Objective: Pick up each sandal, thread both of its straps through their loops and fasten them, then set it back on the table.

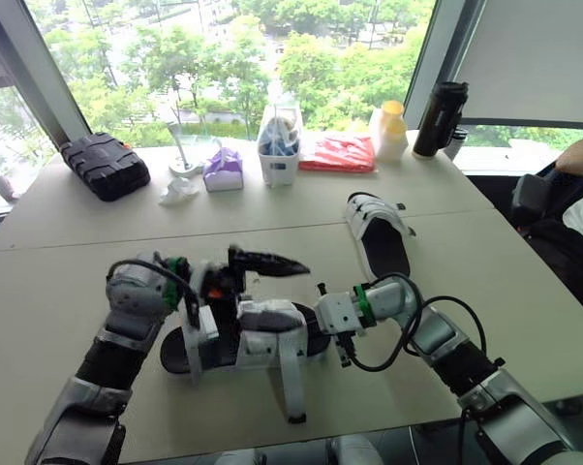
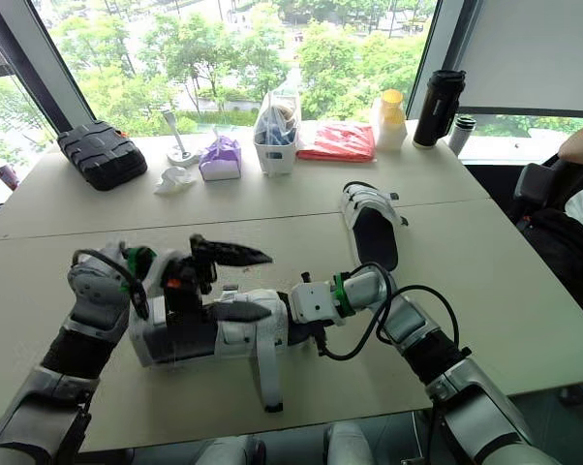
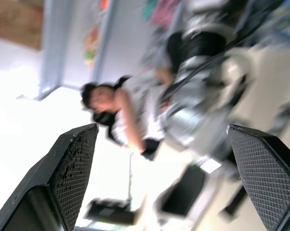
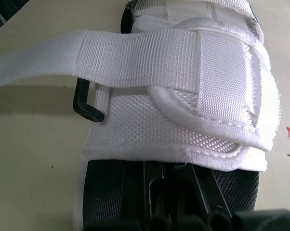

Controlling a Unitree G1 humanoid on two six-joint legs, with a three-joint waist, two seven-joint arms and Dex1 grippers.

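White strap [image 1: 292, 383] trails loose off the near sandal [image 1: 262, 339] on the bench [image 1: 78, 254]; left hand [image 2: 243, 281] hangs open above it, whether the right hand [image 1: 322, 334] grips I cannot tell; I'd pull the strap taut before pressing

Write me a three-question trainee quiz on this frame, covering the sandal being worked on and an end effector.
1. True or false: the left end effector is open.
2. The loose white webbing strap of the near white-strapped, black-soled sandal trails toward: A the window, B the beige table's near edge, C straight upward.
3. Which object stands just right of the yellow-capped white bottle?
Key: 1 true; 2 B; 3 the tall black flask.
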